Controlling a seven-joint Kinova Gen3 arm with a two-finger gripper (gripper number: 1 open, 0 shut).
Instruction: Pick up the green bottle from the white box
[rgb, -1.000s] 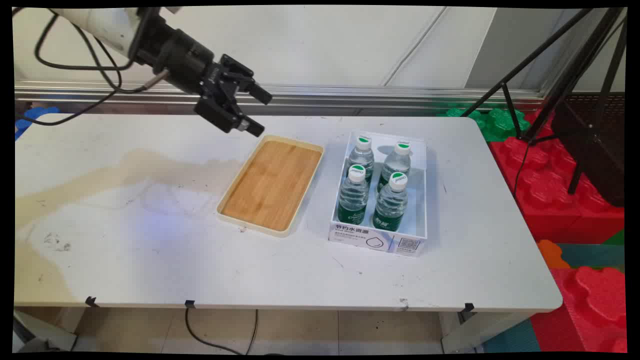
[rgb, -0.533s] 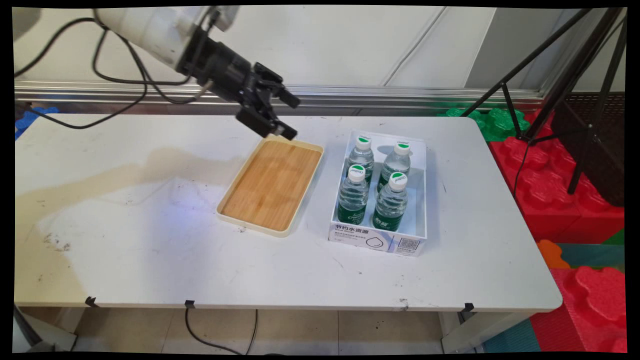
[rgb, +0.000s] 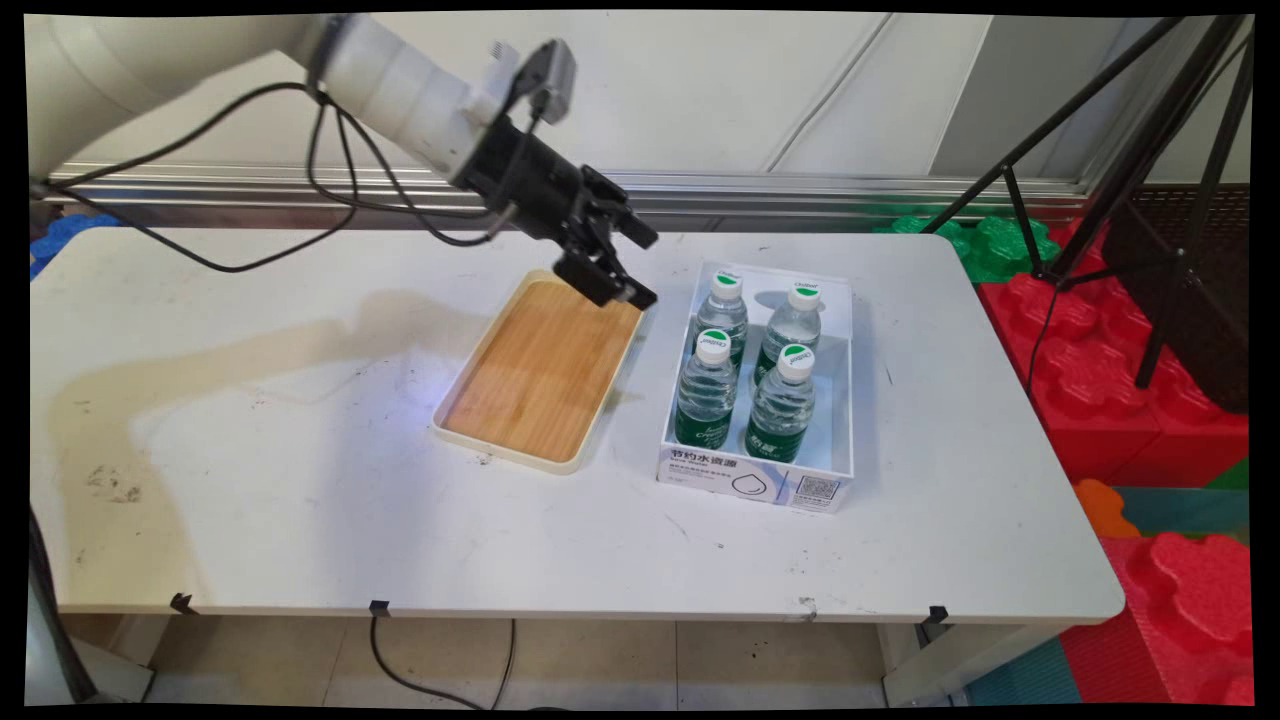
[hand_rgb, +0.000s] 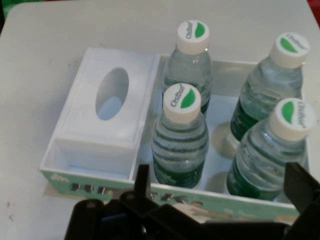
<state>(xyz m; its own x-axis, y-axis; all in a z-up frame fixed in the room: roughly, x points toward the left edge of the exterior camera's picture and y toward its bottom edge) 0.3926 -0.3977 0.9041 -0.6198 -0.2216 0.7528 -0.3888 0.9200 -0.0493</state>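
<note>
White and scuffed, the surface carries a bamboo-floored tray and, just to its right, a white box holding 4 water bottles. The hand hangs above the tray's far right corner with its fingers spread and nothing between them. From the hand's own camera the box sits directly ahead and below, the bottles standing close together beside a white insert with an oval opening. Risks, as I judge them: the spread fingers could clip a neighbouring cap and topple bottles, or the lower finger could catch the box wall or the tray rim.
</note>
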